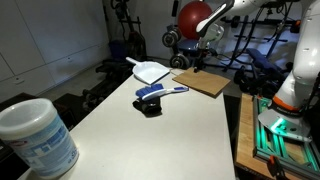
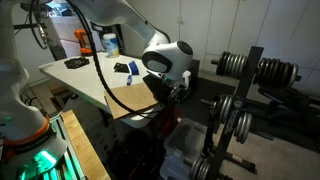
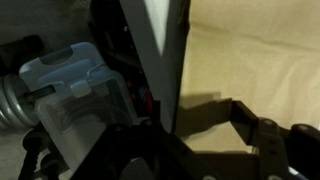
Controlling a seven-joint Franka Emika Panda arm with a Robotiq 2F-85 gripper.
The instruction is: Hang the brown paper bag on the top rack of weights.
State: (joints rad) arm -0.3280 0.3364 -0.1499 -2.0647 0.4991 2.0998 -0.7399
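The brown paper bag (image 1: 204, 82) lies flat on the far corner of the white table (image 1: 150, 140), and its edge reaches the table's edge. In the wrist view the bag (image 3: 260, 60) fills the right side as a beige sheet. My gripper (image 3: 195, 125) is open, low over the bag's edge at the table's rim, with nothing between the fingers. It shows in both exterior views (image 1: 207, 50) (image 2: 180, 92). The rack of weights (image 2: 245, 90) stands on the floor beyond the table's end, with its top row of plates (image 2: 250, 65) a short way from the gripper.
A white dustpan (image 1: 150, 71), a blue brush (image 1: 160, 92) and a large white tub (image 1: 35, 135) are on the table. A clear plastic bin (image 3: 75, 90) (image 2: 185, 160) sits on the floor below the table's edge. A red ball (image 1: 192, 15) is behind.
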